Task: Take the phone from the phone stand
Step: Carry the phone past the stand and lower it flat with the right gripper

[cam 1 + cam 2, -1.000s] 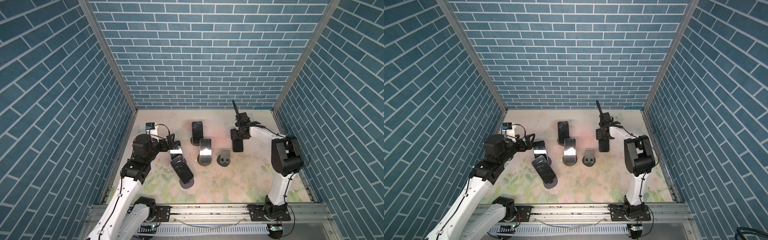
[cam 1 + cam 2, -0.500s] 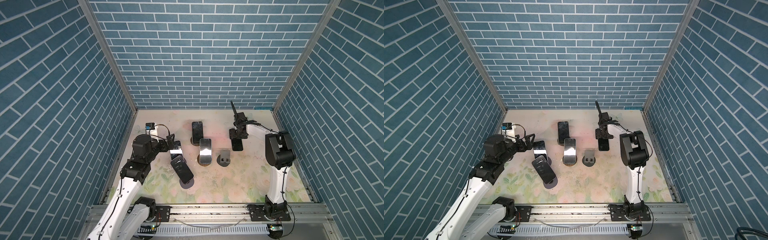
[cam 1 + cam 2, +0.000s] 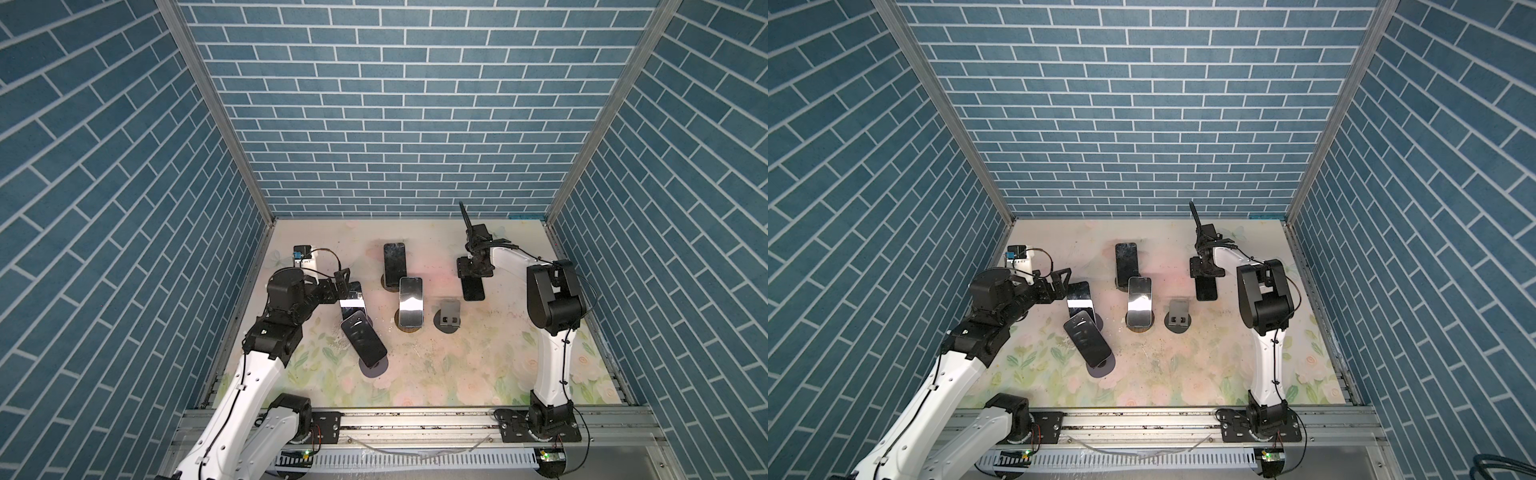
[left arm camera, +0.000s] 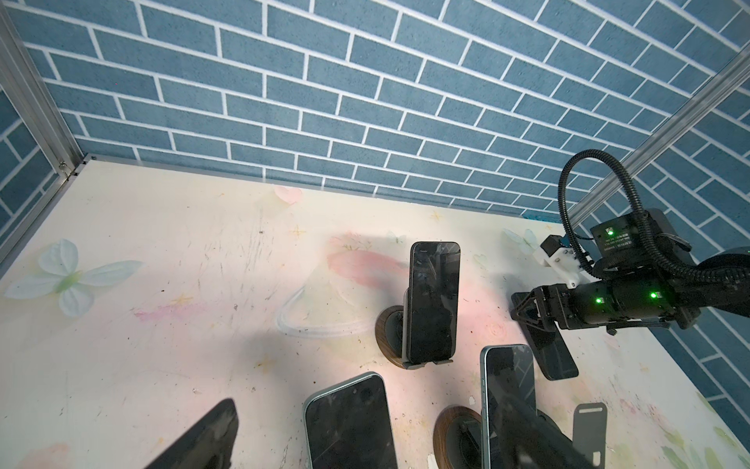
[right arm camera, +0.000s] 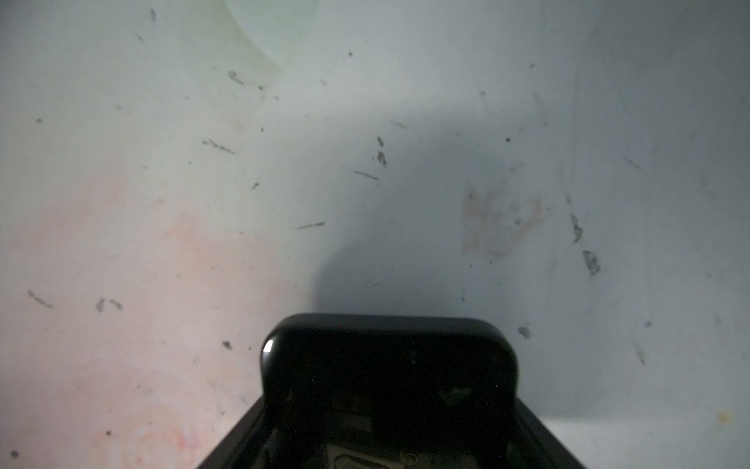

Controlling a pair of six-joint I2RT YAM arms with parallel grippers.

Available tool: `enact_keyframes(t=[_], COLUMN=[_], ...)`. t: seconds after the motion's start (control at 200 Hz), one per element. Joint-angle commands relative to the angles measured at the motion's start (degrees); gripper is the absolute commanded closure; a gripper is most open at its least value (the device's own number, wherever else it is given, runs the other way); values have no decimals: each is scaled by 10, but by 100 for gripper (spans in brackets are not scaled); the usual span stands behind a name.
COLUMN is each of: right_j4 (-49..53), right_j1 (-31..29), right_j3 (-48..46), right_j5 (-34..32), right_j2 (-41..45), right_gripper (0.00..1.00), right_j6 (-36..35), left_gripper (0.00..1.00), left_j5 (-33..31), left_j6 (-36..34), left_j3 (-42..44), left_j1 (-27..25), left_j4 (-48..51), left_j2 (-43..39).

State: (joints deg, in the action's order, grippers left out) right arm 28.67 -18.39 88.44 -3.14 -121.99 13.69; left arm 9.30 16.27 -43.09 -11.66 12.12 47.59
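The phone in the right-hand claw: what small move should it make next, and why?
Probably open the claw and let go of it on the table. The right gripper is clamped on the black phone, which is already off the empty stand. In the left wrist view the phone lies flat on the table.

It was a robotics lab test cell rather than a lived-in room: the walls [image 3: 374, 104] were flat panels printed with blue brick, joined at the corners by bare aluminium posts [image 3: 217, 108]. A scuffed floral sheet covered the tabletop [image 3: 457, 365]. The left arm [image 3: 249, 382] and right arm [image 3: 552, 361] were bolted to an aluminium rail [image 3: 415, 428] along the front edge, with a slotted cable duct [image 3: 415, 458] below, and several phones [image 3: 410, 300] stood on stands [image 3: 376, 368] in a loose group
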Motion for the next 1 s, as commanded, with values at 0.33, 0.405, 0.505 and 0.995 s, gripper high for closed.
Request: enact_keyframes(t=[0.33,0.405,0.505,0.995], right_j4=[15,15,16,18], right_j1=[1,1,1,1], right_j3=[8,9,8,13], right_j5=[-4,-4,-4,2], right_j2=[-19,-19,-19,-12], right_gripper=[31,29,28,19], right_j6=[11,12,13,16], left_gripper=[0,0,0,0], left_j5=[2,1,1,1], left_j6=[-10,-11,-11,-10], left_j3=[-1,-2,-3,-3], left_j1=[-2,-2,-2,-2], left_j4=[-4,-4,-2,2], left_j2=[0,-1,0,0])
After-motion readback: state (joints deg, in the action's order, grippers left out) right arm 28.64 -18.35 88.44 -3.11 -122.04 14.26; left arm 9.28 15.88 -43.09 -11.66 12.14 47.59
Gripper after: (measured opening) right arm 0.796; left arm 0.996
